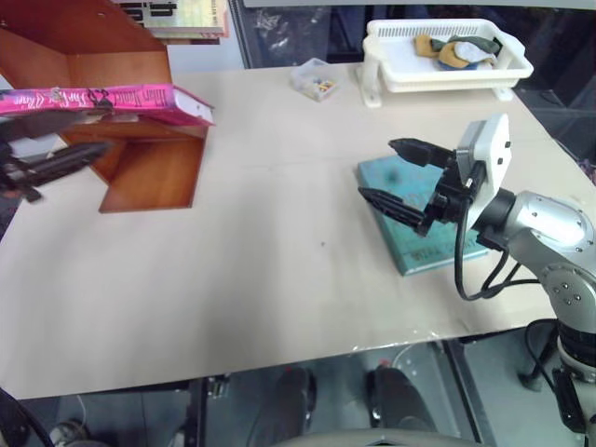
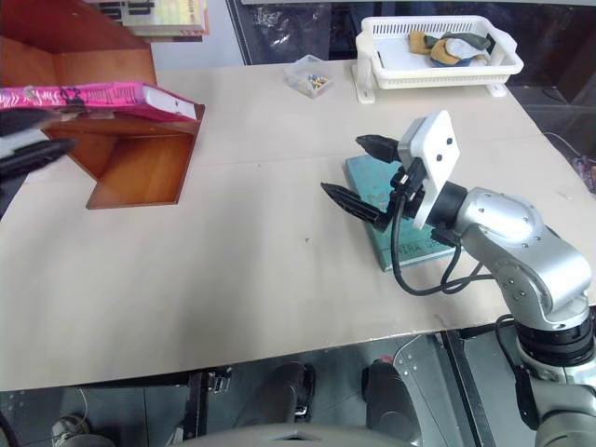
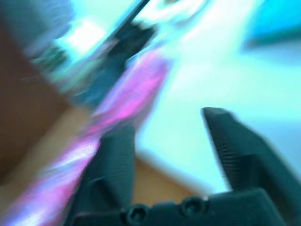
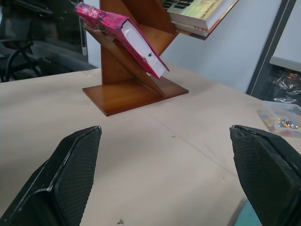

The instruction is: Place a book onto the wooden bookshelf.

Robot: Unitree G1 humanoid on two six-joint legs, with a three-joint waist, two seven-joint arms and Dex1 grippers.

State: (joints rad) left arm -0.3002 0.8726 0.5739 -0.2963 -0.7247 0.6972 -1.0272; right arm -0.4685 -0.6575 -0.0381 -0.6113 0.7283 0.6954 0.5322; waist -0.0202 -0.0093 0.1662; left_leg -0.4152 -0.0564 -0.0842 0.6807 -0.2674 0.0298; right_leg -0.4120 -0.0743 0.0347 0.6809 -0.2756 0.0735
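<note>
The pink book (image 1: 112,100) lies on the wooden bookshelf's (image 1: 154,168) slanted board, upper left, slipping threatens.
Left end effector (image 1: 51,144) beside it, grip unclear; right end effector (image 1: 405,177) wide, empty, mid-right.

The book (image 4: 123,36), a bright pink paperback with white page edges, is laid on a slanted board of the bookshelf (image 1: 140,163), its free corner jutting out past the board's edge. The bookshelf, built of reddish-brown angled boards on a flat base, is stood on the table's far left.
</note>
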